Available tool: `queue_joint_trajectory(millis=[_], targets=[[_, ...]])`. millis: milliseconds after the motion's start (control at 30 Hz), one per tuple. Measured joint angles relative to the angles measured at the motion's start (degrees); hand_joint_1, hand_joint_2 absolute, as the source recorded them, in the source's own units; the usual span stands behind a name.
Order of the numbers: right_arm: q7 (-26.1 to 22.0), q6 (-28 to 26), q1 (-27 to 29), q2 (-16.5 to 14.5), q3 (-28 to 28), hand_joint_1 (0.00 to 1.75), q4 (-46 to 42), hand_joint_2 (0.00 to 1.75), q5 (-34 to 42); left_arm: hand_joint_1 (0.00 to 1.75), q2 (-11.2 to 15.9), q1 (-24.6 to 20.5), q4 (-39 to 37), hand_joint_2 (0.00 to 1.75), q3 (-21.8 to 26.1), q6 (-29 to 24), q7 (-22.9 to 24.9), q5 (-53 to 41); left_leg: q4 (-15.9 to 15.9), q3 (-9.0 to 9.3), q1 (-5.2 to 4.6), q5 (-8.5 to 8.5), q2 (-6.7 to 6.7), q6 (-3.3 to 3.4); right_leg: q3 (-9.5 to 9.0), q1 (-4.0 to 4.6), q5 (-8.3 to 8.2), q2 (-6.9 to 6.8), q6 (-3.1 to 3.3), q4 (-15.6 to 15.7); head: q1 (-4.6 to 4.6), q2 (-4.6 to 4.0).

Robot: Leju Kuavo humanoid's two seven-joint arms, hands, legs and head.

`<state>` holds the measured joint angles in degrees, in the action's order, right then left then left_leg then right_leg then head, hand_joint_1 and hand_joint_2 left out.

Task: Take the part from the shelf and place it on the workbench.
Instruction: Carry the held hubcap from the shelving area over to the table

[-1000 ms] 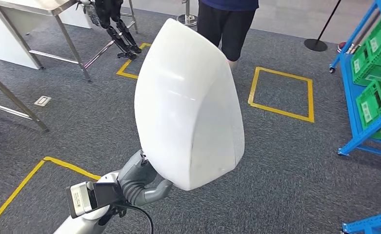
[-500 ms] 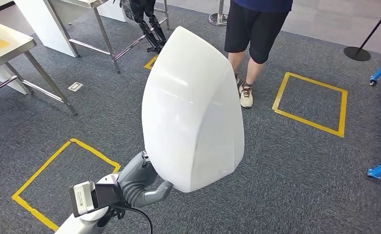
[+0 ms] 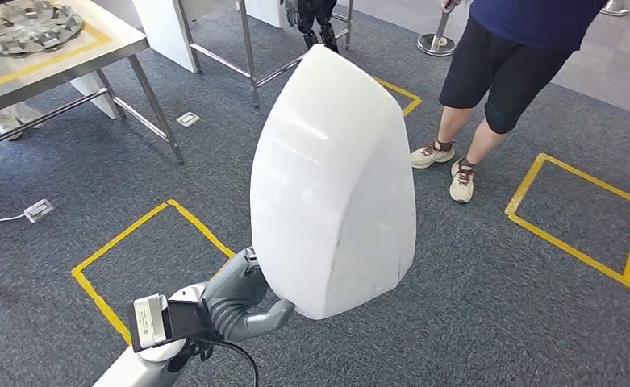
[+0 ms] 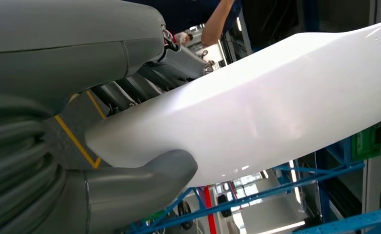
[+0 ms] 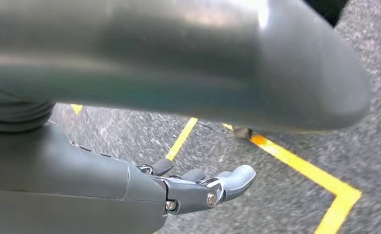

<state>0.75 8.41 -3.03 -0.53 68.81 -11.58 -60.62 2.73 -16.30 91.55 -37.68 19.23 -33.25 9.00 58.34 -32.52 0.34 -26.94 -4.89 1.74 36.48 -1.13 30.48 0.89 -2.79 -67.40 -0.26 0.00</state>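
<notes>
Left robot hand (image 3: 239, 298) grasping white shell part (image 3: 331, 181) at lower edge, thumb under, fingers behind. Part carried upright above carpet, long axis near vertical, narrow tip pointing up and away, rounded face toward camera. Right robot hand (image 5: 198, 187) hanging low over floor, fingers loosely apart, holding nothing. Worktop (image 3: 93, 48) ahead-left, well apart from part, metal disc (image 3: 29, 24) on it. Left arm nearer to worktop. Person (image 3: 505, 81) standing ahead-right.

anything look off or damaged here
Nothing stands out. The left hand holds the white part by its lower edge, upright and unmarked. The right hand hangs free above the carpet. A person stands just beyond the part.
</notes>
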Motion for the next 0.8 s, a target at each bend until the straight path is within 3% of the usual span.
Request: queue_joint_trajectory(millis=[67, 100, 167, 200, 267, 333, 400, 433, 467, 500, 567, 600, 633, 700, 733, 800], targets=[[-0.2, 0.0, 0.0, 0.1, 0.0, 0.00, 0.0, 0.00, -0.1, 1.75, 0.0, 0.0, 0.1, 1.75, 0.0, 0.0, 0.1, 0.0, 0.4, -0.33, 0.01, -0.15, -1.50, -0.69, -3.02, -0.39, -2.54, 2.78, -0.03, 6.9, 0.14, 0.00], [-0.2, 0.0, 0.0, 0.1, 0.0, 0.00, 0.0, 0.00, -0.2, 1.75, 0.0, -0.1, 0.2, 1.75, 0.0, 0.0, 0.1, -0.1, 0.5, -0.58, 0.03, -0.14, -2.13, -1.11, -3.66, -0.43, -2.80, 3.66, 0.13, 8.4, 0.18, -0.01], [-0.3, 0.1, -0.2, 0.1, 0.0, 0.00, 0.0, 0.00, -0.3, 1.75, 0.1, -0.1, 0.4, 1.75, 0.0, 0.0, 0.3, -0.3, 0.3, -1.01, 0.16, 0.11, -3.36, -2.00, -3.71, -0.26, -2.72, 2.92, 0.93, 8.7, 0.19, -0.01], [-0.3, 0.1, -0.3, 0.2, -0.1, 0.00, 0.0, 0.00, -0.3, 1.75, 0.1, 0.0, 0.6, 1.75, 0.0, 0.0, 0.4, -0.4, 0.3, -1.16, 0.24, 0.10, -3.16, -2.34, -3.75, -0.26, -2.83, 2.23, 1.38, 8.8, 0.17, -0.01], [-0.4, 0.1, -0.4, 0.2, -0.1, 0.00, 0.0, 0.00, -0.3, 1.75, 0.2, -0.2, 0.8, 1.75, 0.0, 0.0, 0.5, -0.5, 2.8, -2.46, 0.12, -1.62, -0.03, -2.83, -3.87, -0.31, -2.97, 0.68, 2.28, 9.1, -0.26, -0.01], [-0.5, 0.1, -0.2, 0.2, -0.1, 0.00, 0.0, 0.00, -0.3, 1.75, 0.3, -0.4, 1.0, 1.75, 0.0, 0.1, 0.7, -0.5, 9.8, -5.72, 0.00, -5.50, 3.61, -3.09, -3.90, -0.05, -2.86, -1.05, 2.80, 9.2, -0.78, -0.01], [-0.6, 0.1, -0.1, 0.2, -0.1, 0.00, 0.0, 0.00, -0.3, 1.75, 0.3, -0.5, 1.0, 1.75, 0.0, 0.2, 1.0, -0.6, 16.3, -8.76, 0.04, -7.93, 4.33, -3.24, -3.91, 0.14, -2.76, -2.90, 2.95, 9.2, -0.91, 0.00], [-0.8, 0.1, -0.1, 0.2, -0.1, 0.00, 0.0, 0.00, -0.3, 1.75, 0.3, -0.5, 1.0, 1.75, 0.0, 0.2, 1.2, -0.6, 16.9, -8.96, 0.04, -7.61, 4.42, -3.24, -3.94, 0.19, -2.73, -3.76, 2.96, 9.2, -0.94, 0.00], [-0.9, 0.1, -0.2, 0.2, -0.1, 0.00, 0.0, 0.00, -0.3, 1.75, 0.3, -0.6, 1.0, 1.75, -0.1, 0.3, 1.3, -0.7, 15.2, -7.99, 0.04, -6.29, 4.63, -3.19, -4.03, 0.21, -2.67, -4.55, 2.92, 9.2, -0.96, 0.00], [-1.0, 0.2, -0.3, 0.2, -0.1, 0.00, 0.0, 0.00, -0.3, 1.75, 0.3, -0.7, 1.0, 1.75, -0.1, 0.4, 1.4, -0.7, 11.5, -5.97, 0.02, -4.32, 5.24, -3.07, -4.18, 0.23, -2.58, -5.28, 2.83, 9.1, -0.99, 0.00], [-1.2, 0.2, -0.4, 0.2, -0.1, 0.00, 0.0, 0.00, -0.3, 1.75, 0.3, -1.0, 1.0, 1.75, -0.1, 0.5, 1.5, -0.9, 3.7, -1.89, -0.23, -1.46, 7.67, -2.44, -4.50, 0.45, -2.27, -6.53, 2.38, 9.0, -1.04, 0.00], [-1.2, 0.2, -0.4, 0.2, -0.1, 0.00, 0.0, 0.00, -0.3, 1.75, 0.2, -1.1, 1.0, 1.75, -0.2, 0.5, 1.5, -1.2, 1.5, -0.78, -0.38, -0.85, 8.40, -2.02, -4.63, 0.59, -2.14, -7.10, 2.06, 8.9, -1.01, 0.00], [-1.1, 0.2, -0.4, 0.2, -0.1, 0.00, 0.0, 0.00, -0.3, 1.75, 0.1, -1.2, 1.0, 1.75, -0.2, 0.5, 1.6, -1.4, 0.8, -0.53, -0.57, -0.81, 8.59, -1.58, -4.74, 0.69, -2.06, -7.62, 1.73, 8.9, -0.96, 0.00], [-0.9, 0.3, -0.7, 0.2, -0.1, 0.00, 0.0, 0.00, -0.3, 1.75, 0.1, -1.2, 1.1, 1.75, -0.2, 0.5, 1.8, -1.7, 0.6, -0.71, -0.59, -0.48, 7.11, -0.78, -5.01, 0.60, -1.99, -8.62, 1.04, 9.0, -0.88, 0.00], [-0.7, 0.3, -0.8, 0.1, -0.1, 0.00, 0.0, 0.00, -0.3, 1.75, 0.1, -1.2, 1.1, 1.75, -0.3, 0.5, 1.8, -1.8, 0.4, -0.70, -0.49, -0.26, 6.47, -0.39, -5.00, 0.44, -1.60, -8.02, 0.69, 8.6, -0.85, 0.00], [-0.4, 0.2, -0.9, 0.1, -0.1, 0.00, 0.0, 0.00, -0.2, 1.75, -0.1, -1.4, 1.1, 1.75, -0.3, 0.5, 1.9, -1.8, 0.1, -0.64, -0.13, 0.21, 5.21, 0.27, -3.44, 0.12, 0.92, -4.83, 0.08, 4.7, -0.56, 0.00]])
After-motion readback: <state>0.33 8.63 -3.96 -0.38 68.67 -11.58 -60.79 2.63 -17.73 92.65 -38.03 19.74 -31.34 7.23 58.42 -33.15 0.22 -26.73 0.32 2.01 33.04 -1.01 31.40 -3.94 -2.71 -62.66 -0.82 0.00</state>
